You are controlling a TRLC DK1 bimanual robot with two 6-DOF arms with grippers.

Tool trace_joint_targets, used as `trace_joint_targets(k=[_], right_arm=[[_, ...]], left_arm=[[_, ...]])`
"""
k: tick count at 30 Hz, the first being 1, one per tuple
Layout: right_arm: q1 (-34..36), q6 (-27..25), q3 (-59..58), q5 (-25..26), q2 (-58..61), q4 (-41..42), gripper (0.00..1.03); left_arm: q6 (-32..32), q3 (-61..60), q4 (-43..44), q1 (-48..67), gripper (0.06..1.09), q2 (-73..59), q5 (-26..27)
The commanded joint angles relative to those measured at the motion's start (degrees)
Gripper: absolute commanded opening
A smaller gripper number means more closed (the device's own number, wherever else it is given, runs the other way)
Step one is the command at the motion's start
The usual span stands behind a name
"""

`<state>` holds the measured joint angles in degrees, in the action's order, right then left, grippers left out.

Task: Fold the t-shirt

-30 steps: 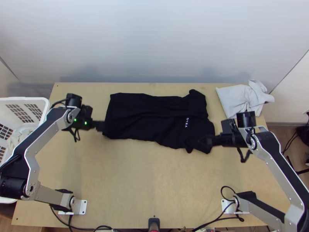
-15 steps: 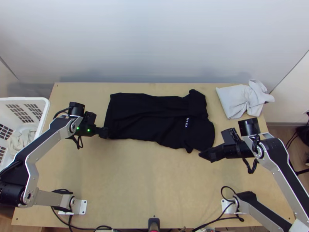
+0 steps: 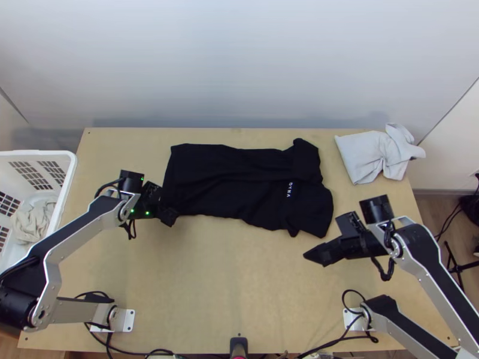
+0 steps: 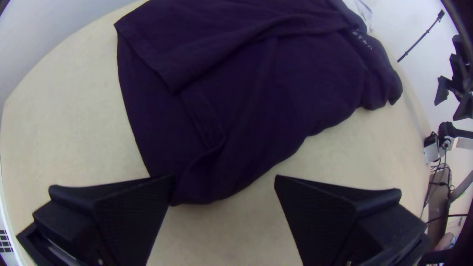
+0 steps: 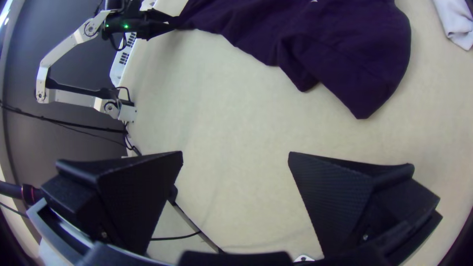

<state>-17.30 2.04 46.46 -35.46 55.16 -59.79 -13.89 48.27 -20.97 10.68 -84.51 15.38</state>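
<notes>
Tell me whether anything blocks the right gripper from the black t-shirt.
Nothing visible does: just tabletop lies between the right gripper and the t-shirt. The white cloth sits off that path, toward the far right corner.

In the top view, the left arm is bent, its forearm angled up and inward; the left gripper has its fingers parted. The right arm mirrors this bend; the right gripper points inward, fingers spread wide.
</notes>
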Motion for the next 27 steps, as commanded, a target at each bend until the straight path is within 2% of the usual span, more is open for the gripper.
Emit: trace_joint_targets(k=[1, 3, 5, 9, 14, 18, 22, 27], right_arm=[[-5.2, 2.61, -3.74, -0.04, -0.31, 4.59, 0.99], [-5.46, 4.9, -4.8, 1.27, 0.39, 10.66, 0.99], [-4.85, 4.02, -5.06, 3.47, 1.27, 13.03, 0.99], [3.41, -3.71, -6.03, 6.2, 4.35, 15.4, 0.99], [14.22, -15.32, -6.29, 7.69, 6.81, 13.3, 0.99], [17.04, -21.12, -6.03, 11.03, 7.95, 9.08, 0.99], [16.07, -22.61, -7.87, 12.52, 8.65, 8.37, 0.99], [12.73, -19.8, -8.93, 12.52, 13.57, 12.77, 0.99]], left_arm=[[-2.19, -0.81, 4.98, 0.48, 1.0, -4.26, -3.25], [-1.84, -0.81, 7.44, 0.22, 1.0, -5.67, -5.09], [-1.05, -0.72, 9.37, -0.31, 1.0, -6.63, -5.71], [1.15, -0.19, 11.22, -0.83, 1.0, -6.98, -6.06], [1.94, 0.07, 12.27, -0.83, 1.0, -7.07, -7.29], [2.11, 0.95, 12.89, -0.83, 1.0, -7.51, -7.47], [2.02, 2.0, 12.89, -0.31, 1.0, -9.18, -7.47], [2.11, 3.58, 12.27, 0.13, 1.0, -9.09, -7.38]])
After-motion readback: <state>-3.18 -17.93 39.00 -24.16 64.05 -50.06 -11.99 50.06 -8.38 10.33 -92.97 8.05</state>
